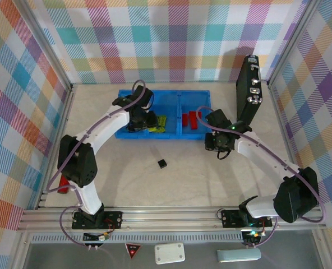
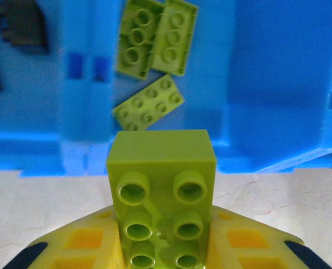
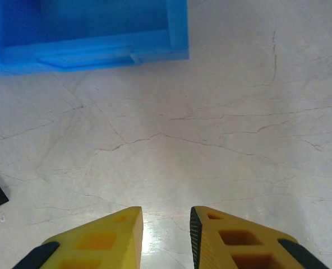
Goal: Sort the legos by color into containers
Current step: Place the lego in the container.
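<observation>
Apparently three green legos (image 2: 137,42), middle compartment (image 1: 167,105).

the top camera looks down from high behind the near edge across the whole bench (image 1: 199,179). both wrist cameras ride low and close, facing forward to the blue tray (image 1: 174,136), whose near wall all three views share.

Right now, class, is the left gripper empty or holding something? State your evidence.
Holding. In the left wrist view a lime-green brick sits between the left gripper's yellow fingers.
</observation>
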`<act>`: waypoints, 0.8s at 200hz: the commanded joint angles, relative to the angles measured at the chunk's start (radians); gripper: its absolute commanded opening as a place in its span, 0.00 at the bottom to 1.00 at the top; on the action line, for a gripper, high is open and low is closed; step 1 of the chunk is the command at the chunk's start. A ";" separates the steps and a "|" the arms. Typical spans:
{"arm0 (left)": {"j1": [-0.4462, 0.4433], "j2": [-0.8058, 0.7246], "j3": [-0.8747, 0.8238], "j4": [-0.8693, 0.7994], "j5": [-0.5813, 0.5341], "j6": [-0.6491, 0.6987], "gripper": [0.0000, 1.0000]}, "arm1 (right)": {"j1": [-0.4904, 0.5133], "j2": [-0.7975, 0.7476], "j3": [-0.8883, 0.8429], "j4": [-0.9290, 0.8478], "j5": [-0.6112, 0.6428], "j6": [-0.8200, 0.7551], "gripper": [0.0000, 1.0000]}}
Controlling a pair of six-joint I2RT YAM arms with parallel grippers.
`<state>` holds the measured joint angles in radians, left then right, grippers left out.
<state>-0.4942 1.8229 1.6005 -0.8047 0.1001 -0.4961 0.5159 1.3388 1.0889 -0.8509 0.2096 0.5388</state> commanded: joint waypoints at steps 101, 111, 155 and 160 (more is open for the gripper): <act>-0.017 0.381 0.351 0.089 0.186 0.197 0.28 | -0.016 -0.104 -0.018 -0.082 0.033 0.004 0.31; -0.015 0.412 0.385 0.073 0.174 0.206 0.28 | -0.017 -0.111 -0.023 -0.087 0.035 0.007 0.31; 0.000 0.496 0.453 0.067 0.178 0.214 0.29 | -0.017 -0.133 -0.037 -0.094 0.031 0.020 0.31; 0.001 0.506 0.459 0.065 0.182 0.215 0.29 | -0.017 -0.133 -0.036 -0.093 0.030 0.020 0.31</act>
<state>-0.4999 2.2929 2.0129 -0.7303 0.2539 -0.3134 0.5083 1.2297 1.0588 -0.9184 0.2279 0.5404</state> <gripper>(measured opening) 0.312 0.312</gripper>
